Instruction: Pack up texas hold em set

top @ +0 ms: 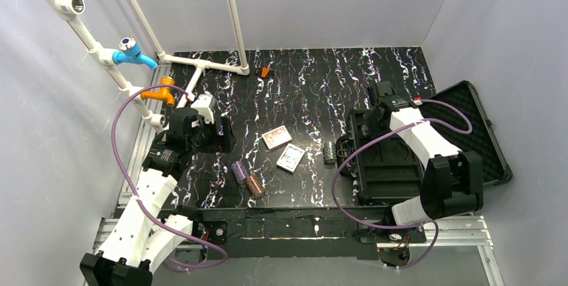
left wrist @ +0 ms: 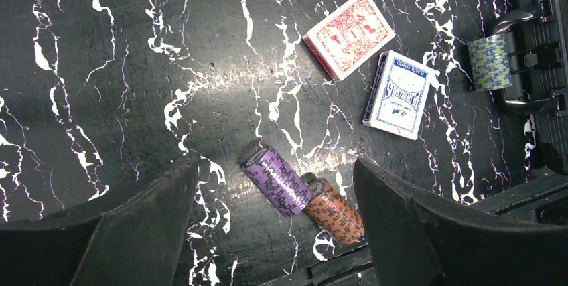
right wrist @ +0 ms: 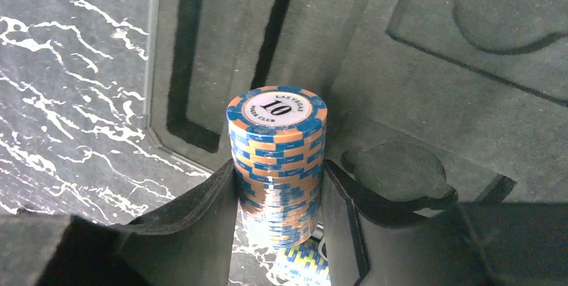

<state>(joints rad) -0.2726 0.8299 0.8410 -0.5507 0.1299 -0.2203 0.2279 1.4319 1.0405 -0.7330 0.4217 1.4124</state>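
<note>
Table: black with white streaks, white walls all around.
Case: open on the right side of the table, soft foam inside.
Right gripper: jaws squeeze a blue and orange chip stack over the foam.
Left gripper: jaws wide, holding nothing, above the purple stack and brown stack, which lie touching.
Cards: red deck and blue deck lie close together on the table.
Green stack: on its side by the case handle.
</note>
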